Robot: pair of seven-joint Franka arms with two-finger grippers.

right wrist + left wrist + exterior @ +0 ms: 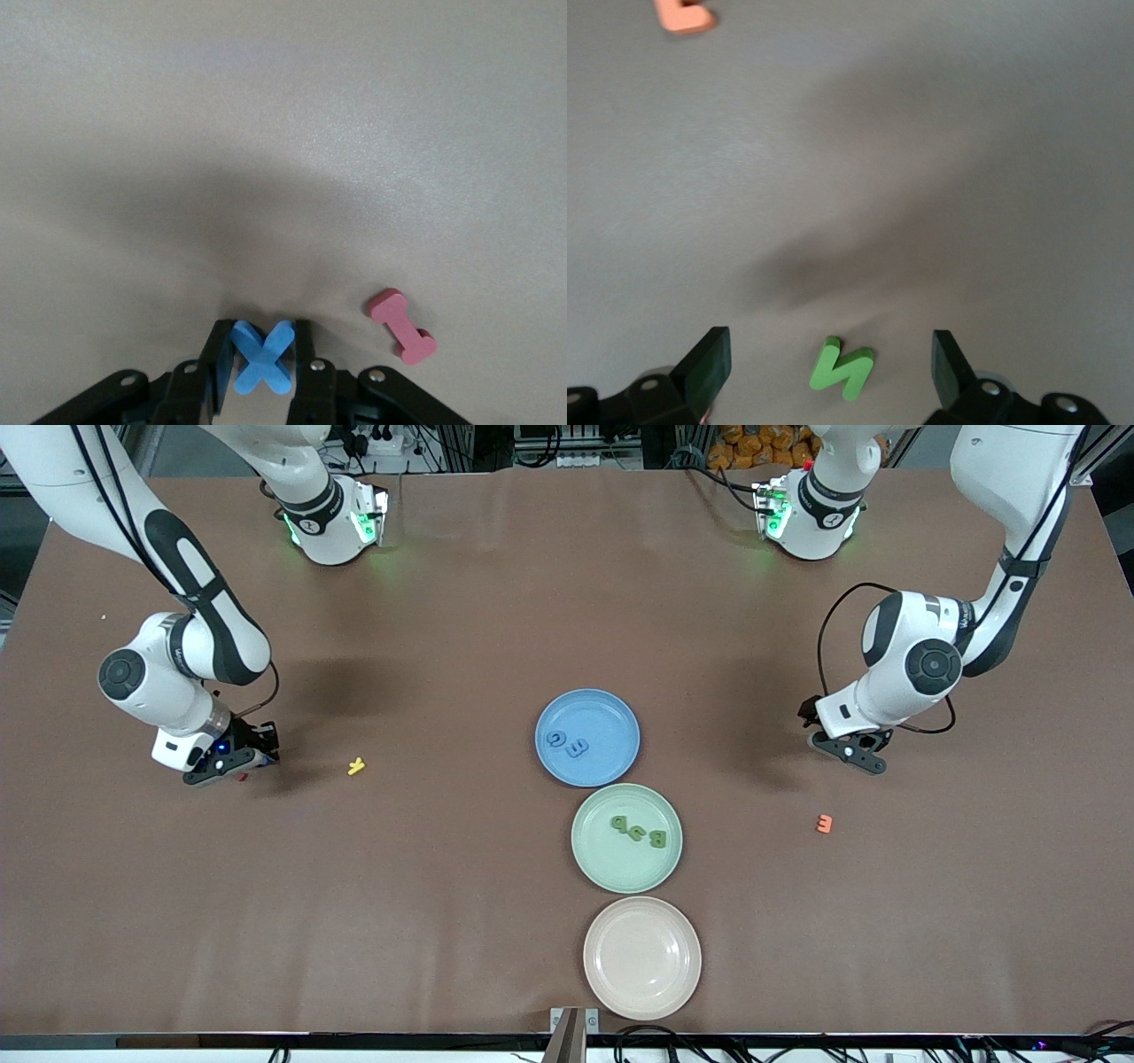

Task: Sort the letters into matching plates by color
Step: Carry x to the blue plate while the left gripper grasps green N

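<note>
you've got two blue (pixel 567 744), three green (pixel 638 832) plated; right gripper (pixel 261 367) clamps blue x (pixel 262 357), left gripper (pixel 833 372) wide open, empty, over green n (pixel 842 369).

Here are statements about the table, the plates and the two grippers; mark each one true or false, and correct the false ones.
1. The right gripper is shut on the blue X. True.
2. The left gripper is shut. False: it is open, over the green letter.
3. The beige plate holds three letters. False: none is in it.
4. The blue plate holds two blue letters. True.
5. The orange letter lies on the table. True.
</note>
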